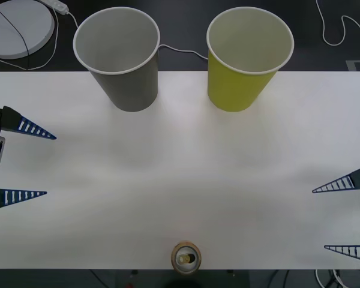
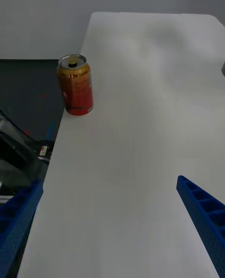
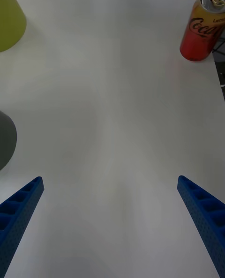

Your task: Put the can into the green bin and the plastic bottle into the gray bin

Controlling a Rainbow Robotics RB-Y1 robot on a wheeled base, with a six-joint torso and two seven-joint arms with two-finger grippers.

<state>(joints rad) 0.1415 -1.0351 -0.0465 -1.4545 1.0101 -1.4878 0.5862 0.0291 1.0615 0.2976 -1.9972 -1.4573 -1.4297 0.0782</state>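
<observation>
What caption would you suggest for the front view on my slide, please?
Open left gripper and right gripper flank the table; can upright at its near edge.

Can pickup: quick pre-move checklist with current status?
1. The can upright at the table's near edge: ok.
2. Can ungrasped, nothing touching it: ok.
3. The left gripper open at the table's left side: ok.
4. The right gripper open at the right side: ok.
5. The green bin upright, mouth open, at the far right: ok.
6. The gray bin upright at the far left, apart from the green bin: ok.
</observation>
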